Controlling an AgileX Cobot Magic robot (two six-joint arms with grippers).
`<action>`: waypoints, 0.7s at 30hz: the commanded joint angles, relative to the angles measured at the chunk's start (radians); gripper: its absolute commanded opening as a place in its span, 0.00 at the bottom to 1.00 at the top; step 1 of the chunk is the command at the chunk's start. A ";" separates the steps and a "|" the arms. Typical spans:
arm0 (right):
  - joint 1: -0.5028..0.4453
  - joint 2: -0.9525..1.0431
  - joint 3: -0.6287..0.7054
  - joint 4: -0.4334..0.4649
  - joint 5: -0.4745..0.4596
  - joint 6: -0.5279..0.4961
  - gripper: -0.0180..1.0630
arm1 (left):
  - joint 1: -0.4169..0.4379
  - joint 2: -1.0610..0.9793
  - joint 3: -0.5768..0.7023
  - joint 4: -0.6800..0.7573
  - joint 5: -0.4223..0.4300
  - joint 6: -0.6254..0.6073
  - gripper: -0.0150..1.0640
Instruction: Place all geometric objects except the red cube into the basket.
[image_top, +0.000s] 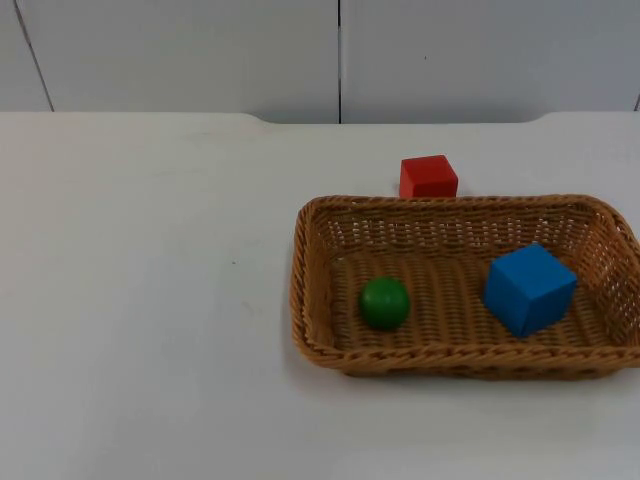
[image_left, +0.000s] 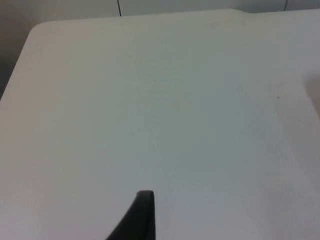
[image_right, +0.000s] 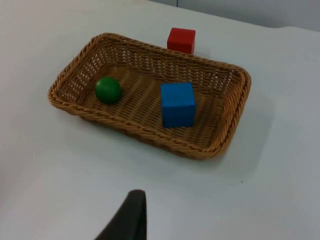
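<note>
Seen on the white surface (image_top: 150, 300): a brown woven wicker basket (image_top: 310, 330), rectangular with a rolled rim, holding a glossy green ball (image_top: 385, 303) toward one end and a matte blue cube (image_top: 529, 289) tilted near the other. Left outside, touching the basket's far wall, a red cube (image_top: 429, 176). Glimpsed from each wrist, one black fingertip of the left claw (image_left: 142, 212) over bare surface and of the right claw (image_right: 131, 212) near the basket; whether parted or closed, impossible to tell.
</note>
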 joint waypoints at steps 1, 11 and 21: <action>-0.001 -0.002 0.001 0.004 -0.003 -0.012 0.99 | 0.005 -0.005 0.004 0.004 -0.002 -0.004 0.99; -0.001 -0.002 0.001 0.004 -0.003 -0.012 0.99 | 0.005 -0.005 0.004 0.004 -0.002 -0.004 0.99; -0.006 -0.002 0.001 0.002 -0.006 -0.010 0.99 | 0.005 -0.005 0.004 0.004 -0.002 -0.004 0.99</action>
